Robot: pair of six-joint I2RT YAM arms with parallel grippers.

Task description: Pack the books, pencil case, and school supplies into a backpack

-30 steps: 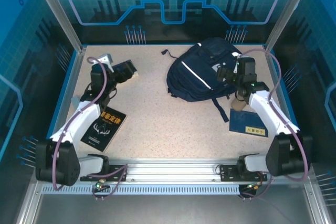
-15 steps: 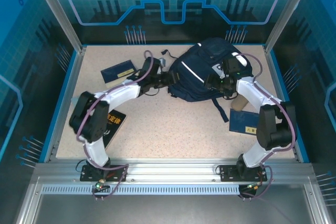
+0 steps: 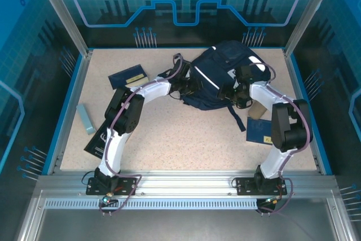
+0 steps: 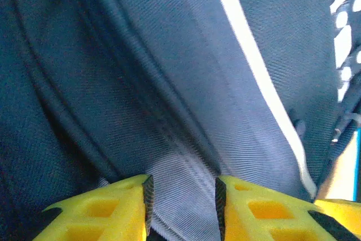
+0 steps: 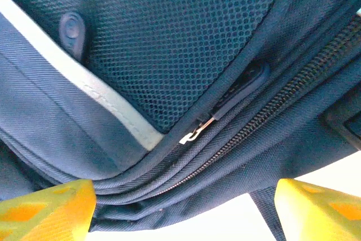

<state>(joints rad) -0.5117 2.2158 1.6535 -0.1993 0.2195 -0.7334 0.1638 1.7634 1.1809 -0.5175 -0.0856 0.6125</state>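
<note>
The big navy backpack [image 3: 217,74] lies at the back of the table, right of middle. My left gripper [image 3: 190,87] is at its left edge. In the left wrist view, the yellow fingers [image 4: 113,207] pinch a fold of the backpack [image 4: 169,83] fabric beside its white stripe [image 4: 254,66]. My right gripper [image 3: 230,91] is at the bag's front edge. Its jaws stand wide open around the bag's zipped edge [image 5: 169,156], near a zip pull [image 5: 194,134]. Navy books lie at the back left [image 3: 128,76] and at the right [image 3: 262,131]. A black-covered book [image 3: 100,140] lies near left.
A slim pale blue case [image 3: 86,118] lies by the left wall. A small tan object [image 3: 258,109] sits between the backpack strap [image 3: 236,118] and the right book. Blue walls and metal posts fence the table. Bare tabletop [image 3: 180,134] stretches in front of the backpack.
My left arm swung from the back-left book over to the backpack's left edge, and its jaws closed on the fabric. My right gripper shifted slightly along the bag and narrowed a little.
</note>
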